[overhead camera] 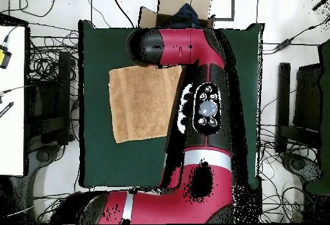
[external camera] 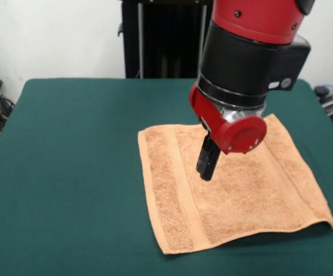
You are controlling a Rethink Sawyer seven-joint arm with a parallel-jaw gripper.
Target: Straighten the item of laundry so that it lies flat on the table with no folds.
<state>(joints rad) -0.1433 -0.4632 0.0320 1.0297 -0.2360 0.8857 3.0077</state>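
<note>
i see the gripper point(external camera: 207, 167) hanging over the towel point(external camera: 235, 190), its dark fingers point(external camera: 210, 158) pointing down at the cloth's middle part, toward the far edge. the two fingers stand close together, in a narrow stance, with nothing between them. the tips do not touch the terry but stop well above it.

the towel lies spread open on the table point(external camera: 68, 172), right of centre in the front view. its shape reads as roughly square, turned slightly against the table edges. a flat woven band runs along the left hem. the near right corner lifts off the felt and casts a dark shadow under it; the rest of the cloth lies flat.

the front view shows the fingers and the raised corner. the overhead view shows neither: there the red and black arm point(overhead camera: 193, 93) covers the gripper and overlaps the towel's point(overhead camera: 138, 103) edge on the arm's side. the overhead view does show the full table point(overhead camera: 103, 158) outline, with the towel about midway between the near and far edges and wide green margins around it.

the table top is plain dark green felt. in the front view a white wall point(external camera: 51, 34) and a black frame point(external camera: 160, 37) stand behind it. in the overhead view, cables point(overhead camera: 283, 190) lie tangled on the floor on both sides, and a cardboard box point(overhead camera: 184, 9) sits beyond the table's far edge.
</note>
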